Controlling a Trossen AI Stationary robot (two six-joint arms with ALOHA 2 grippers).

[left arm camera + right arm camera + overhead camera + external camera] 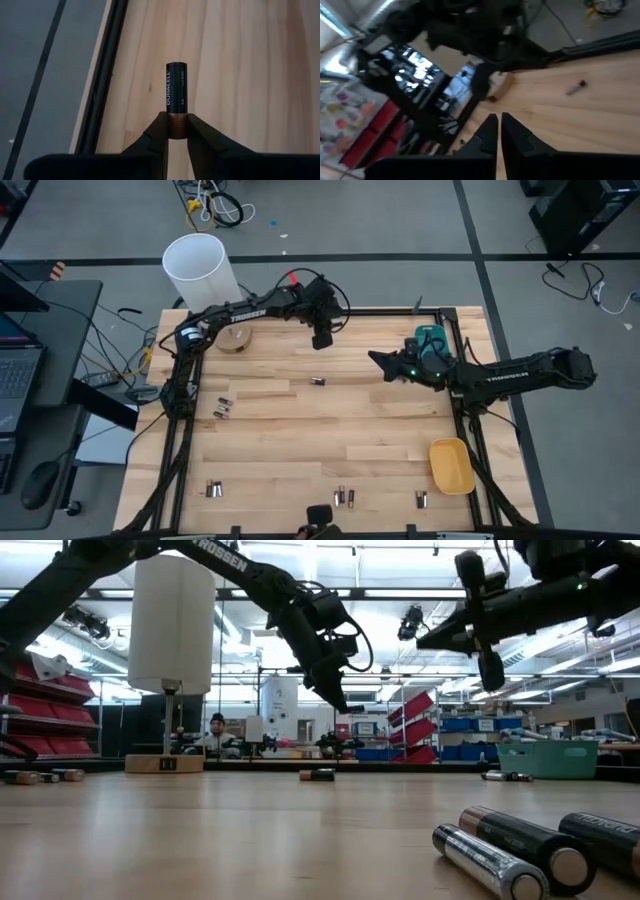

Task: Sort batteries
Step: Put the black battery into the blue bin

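Note:
My left gripper [321, 338] [335, 692] [177, 131] hangs over the table's far middle, shut on a black-and-copper battery [177, 90]. My right gripper [376, 361] [499, 120] hovers empty beside the teal tray [432, 342], fingers together, above the table. Other batteries lie flat on the wood. One battery [318, 381] [576, 87] is between the two grippers, three lie to the left, and more [345, 497] are along the near edge. Three batteries [525, 845] lie close in the low view. My left gripper pinches the battery's copper end [177, 127] between its two fingertips [159, 127]. The fingers come from above, slanting down. The battery lies in line with the fingers and sticks out beyond their tips, lifted clear of the table.
The yellow tray [452, 465] sits near the right near corner and the teal tray [548, 758] at the far right. A white cylinder [200, 268] stands past the far left corner, with a round wooden piece [236, 338] by it. A black frame [470, 420] borders the table.

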